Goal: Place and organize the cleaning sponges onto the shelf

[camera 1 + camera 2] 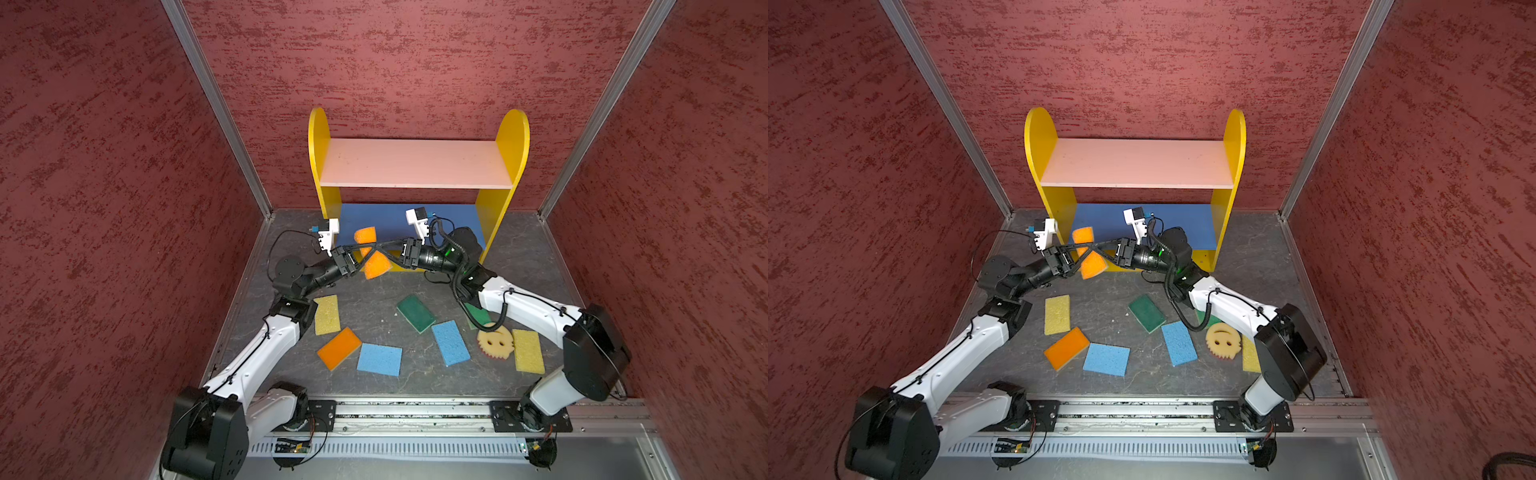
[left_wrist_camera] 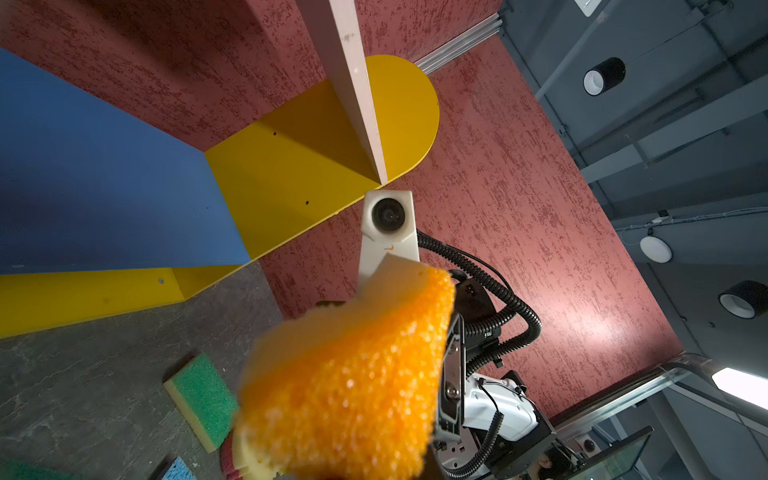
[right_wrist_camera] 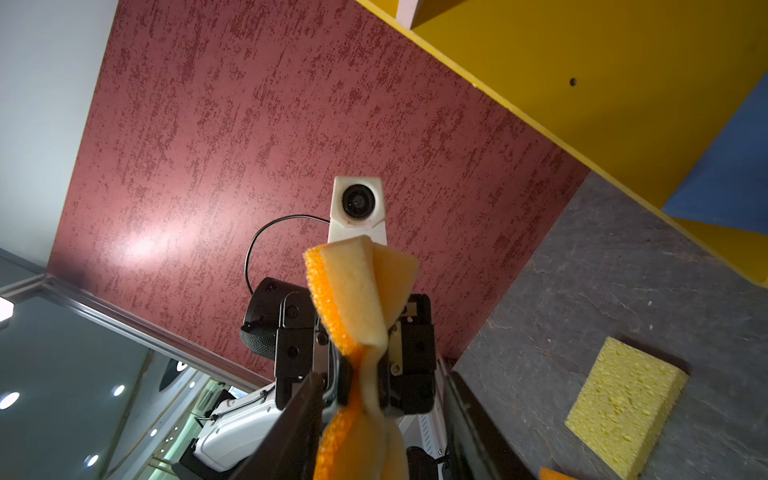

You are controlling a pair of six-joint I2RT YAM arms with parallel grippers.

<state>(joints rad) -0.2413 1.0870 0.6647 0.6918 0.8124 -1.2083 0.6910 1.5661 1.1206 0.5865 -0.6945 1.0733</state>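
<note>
Orange sponge pinched between left fingers; right fingers apparently apart, flanking it.

My booth's got mottled red walls, aluminium corner posts, a grey stone-look floor, round ceiling lamps overhead.
</note>
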